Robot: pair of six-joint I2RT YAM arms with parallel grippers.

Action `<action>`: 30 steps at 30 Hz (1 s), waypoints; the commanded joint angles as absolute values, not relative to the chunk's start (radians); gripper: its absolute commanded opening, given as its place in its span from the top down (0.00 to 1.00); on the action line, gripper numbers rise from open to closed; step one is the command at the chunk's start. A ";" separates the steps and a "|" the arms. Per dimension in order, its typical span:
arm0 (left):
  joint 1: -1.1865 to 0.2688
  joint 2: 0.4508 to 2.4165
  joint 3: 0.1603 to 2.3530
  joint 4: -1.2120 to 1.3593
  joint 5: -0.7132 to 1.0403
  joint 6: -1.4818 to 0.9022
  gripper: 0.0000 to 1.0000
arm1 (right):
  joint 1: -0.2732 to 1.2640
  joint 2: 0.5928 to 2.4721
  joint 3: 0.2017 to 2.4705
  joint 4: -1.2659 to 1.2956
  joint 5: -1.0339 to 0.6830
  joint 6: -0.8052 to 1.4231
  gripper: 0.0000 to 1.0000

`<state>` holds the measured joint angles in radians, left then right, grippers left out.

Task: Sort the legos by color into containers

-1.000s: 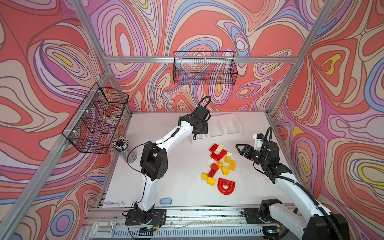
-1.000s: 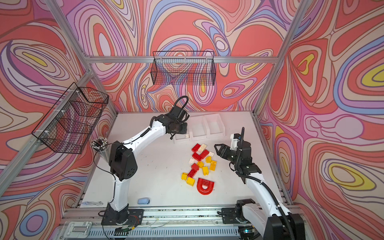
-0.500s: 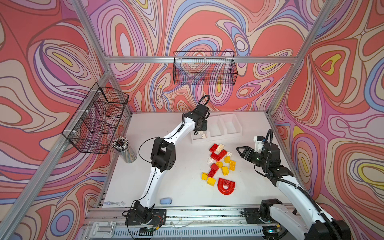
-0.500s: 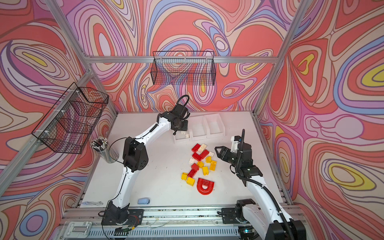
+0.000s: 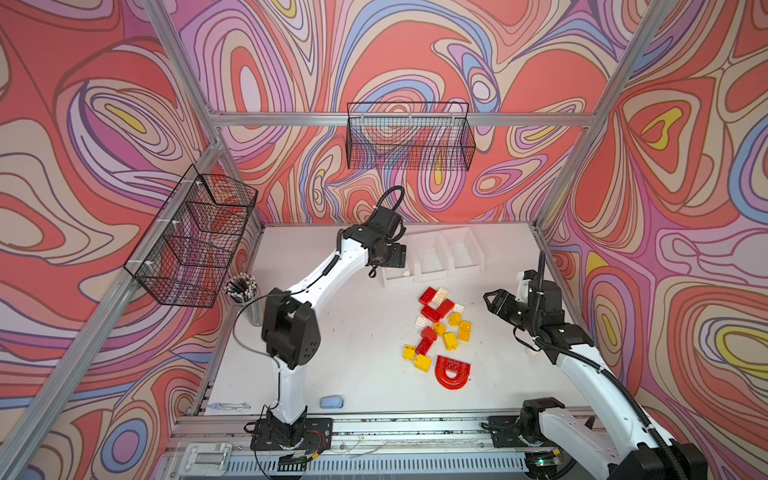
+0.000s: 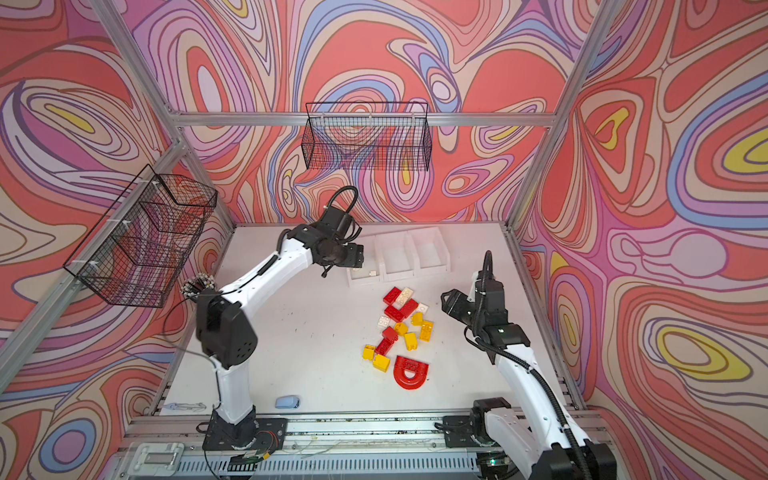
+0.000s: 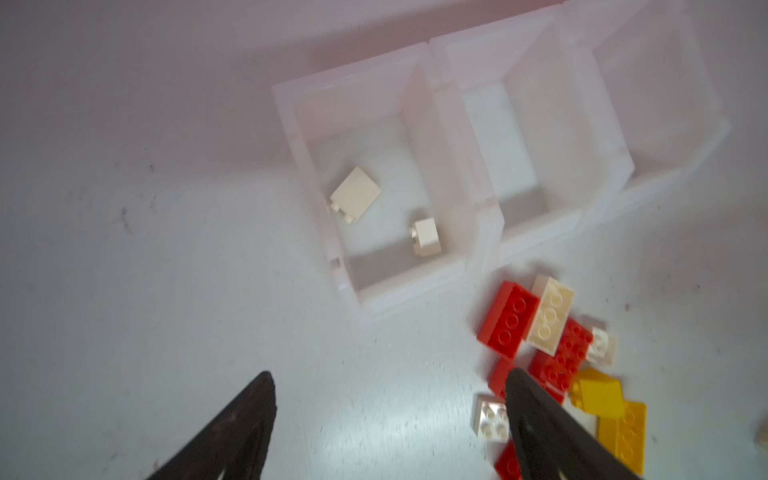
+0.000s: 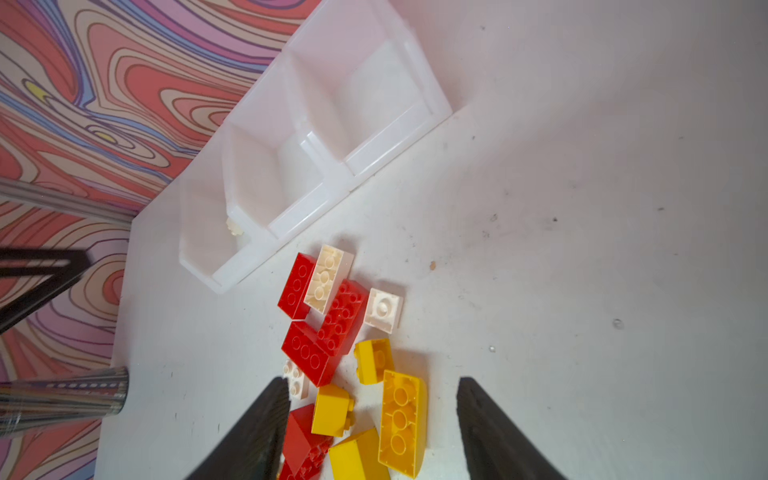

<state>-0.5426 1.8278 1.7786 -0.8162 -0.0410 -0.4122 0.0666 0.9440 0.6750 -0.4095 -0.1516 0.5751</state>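
No legible text, label, brand, number or sign in any view. Stud tops on legos (image 8: 326, 278) too blurred to read any lettering. Nothing readable on walls of containers (image 7: 407, 286).

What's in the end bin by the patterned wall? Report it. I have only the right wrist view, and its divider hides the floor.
Observer: The left wrist view shows a larger cream brick and a small cream brick lying apart on the floor of that bin.
Operator: Give me the left gripper's state.
Observer: The left gripper is open and empty, hanging over the table near that bin.
Operator: Report any piece I cannot see.
Observer: In both top views a red arch piece lies at the near end of the brick pile.
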 commanded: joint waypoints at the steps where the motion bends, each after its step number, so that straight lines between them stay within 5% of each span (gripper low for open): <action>1: -0.543 1.609 1.603 -0.772 -0.006 -0.424 0.14 | 0.066 0.962 0.730 -0.563 0.031 0.568 0.33; 16: -0.543 1.097 1.092 -0.773 0.072 -0.396 0.12 | 0.031 1.213 0.818 -0.713 0.252 0.588 0.16; 20: -0.540 1.072 1.074 -0.776 0.080 -0.370 0.10 | 0.027 1.230 0.801 -0.654 0.212 0.552 0.16; 24: -0.536 1.066 1.075 -0.779 0.086 -0.358 0.10 | 0.051 1.297 0.848 -0.612 0.098 0.494 0.31; 30: -0.536 1.068 1.065 -0.779 0.075 -0.354 0.10 | 0.282 1.490 1.025 -0.614 0.206 0.462 0.29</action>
